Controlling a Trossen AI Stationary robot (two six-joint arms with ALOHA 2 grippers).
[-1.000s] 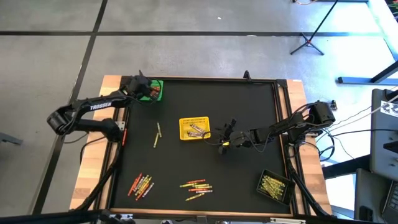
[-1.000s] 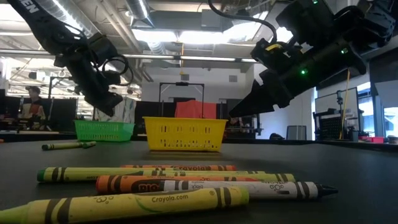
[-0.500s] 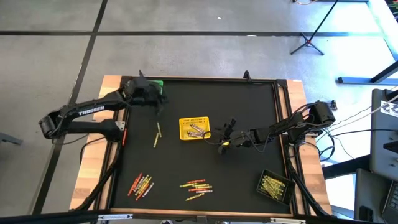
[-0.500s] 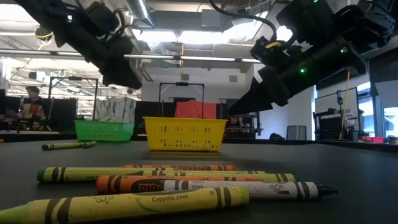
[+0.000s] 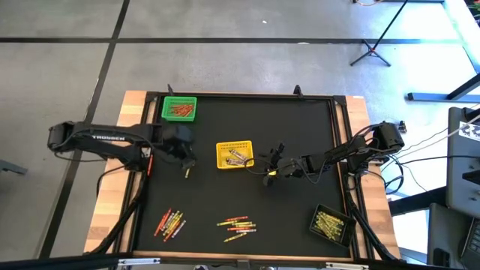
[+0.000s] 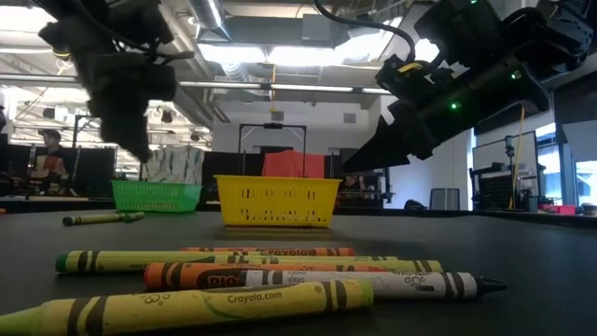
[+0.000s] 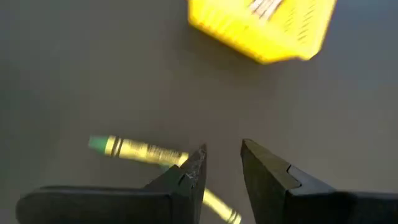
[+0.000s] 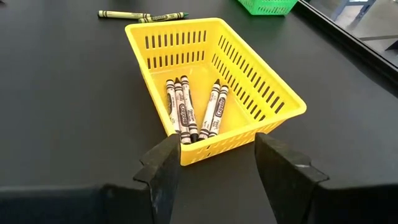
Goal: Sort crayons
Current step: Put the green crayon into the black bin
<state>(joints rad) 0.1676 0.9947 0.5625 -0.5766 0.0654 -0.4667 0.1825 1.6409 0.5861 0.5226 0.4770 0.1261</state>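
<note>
Two yellow-green crayons [image 5: 188, 163] lie on the black mat left of the yellow basket [image 5: 235, 154]; they also show in the left wrist view [image 7: 138, 149]. My left gripper [image 7: 222, 163] hangs open just above them [image 5: 185, 154], touching nothing. My right gripper [image 8: 214, 160] is open and empty at the yellow basket's right side [image 5: 271, 162], facing the basket, which holds several pale crayons [image 8: 189, 109]. Two loose heaps of red, orange and yellow crayons [image 5: 170, 223] [image 5: 237, 224] lie near the table's near edge.
A green basket [image 5: 179, 109] with reddish crayons stands at the far left corner. A black basket [image 5: 331, 223] with yellow-green crayons stands at the near right corner. The mat between the baskets holds loose crayons. A raised black frame [image 5: 339, 105] borders the mat.
My left gripper has left the green basket at the far left and gone toward the table's near edge and a little right, coming down over the two yellow-green crayons beside the yellow basket.
</note>
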